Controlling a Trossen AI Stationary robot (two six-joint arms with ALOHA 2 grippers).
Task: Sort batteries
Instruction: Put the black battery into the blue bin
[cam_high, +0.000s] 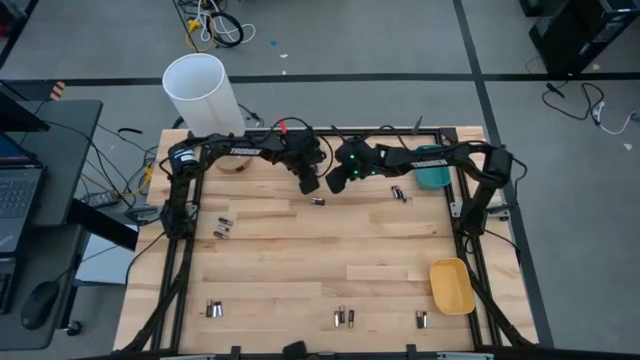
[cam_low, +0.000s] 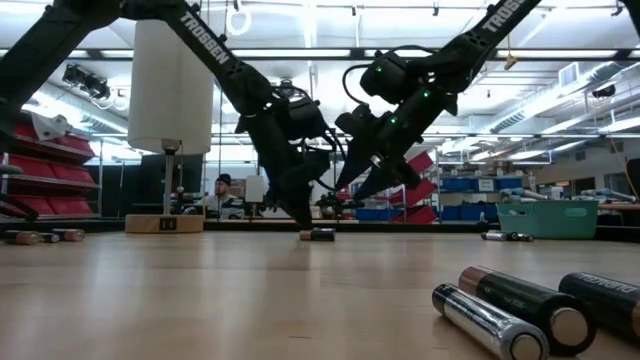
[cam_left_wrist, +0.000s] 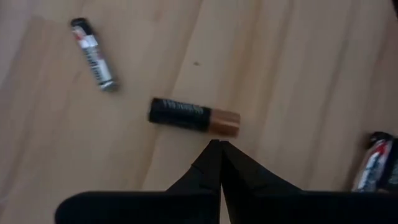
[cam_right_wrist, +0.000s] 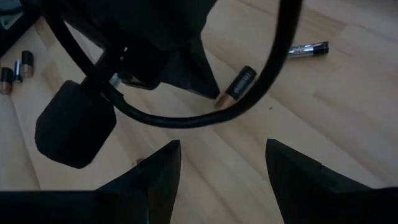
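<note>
Left gripper (cam_left_wrist: 221, 144) clenched empty beside a black-and-copper cylindrical battery (cam_left_wrist: 193, 116) (lying flat) near the wooden desk's (cam_high: 300, 260) far edge, right gripper (cam_right_wrist: 222, 163) released close by.

Black-and-copper battery (cam_left_wrist: 193, 116), silver-and-black battery (cam_left_wrist: 94, 54), pale wood table (cam_high: 300, 250), yellow tray (cam_high: 451, 285), teal tray (cam_high: 433, 178).

Both arms reach in from the far corners and meet around twelve o'clock of the table. The left gripper (cam_high: 309, 184) points down close to the wood, its fingers (cam_left_wrist: 211, 165) pressed tip to tip, nothing between them. At its three o'clock, the right gripper (cam_high: 338, 183) hangs tilted toward it, fingers (cam_right_wrist: 158, 171) about half open.
</note>
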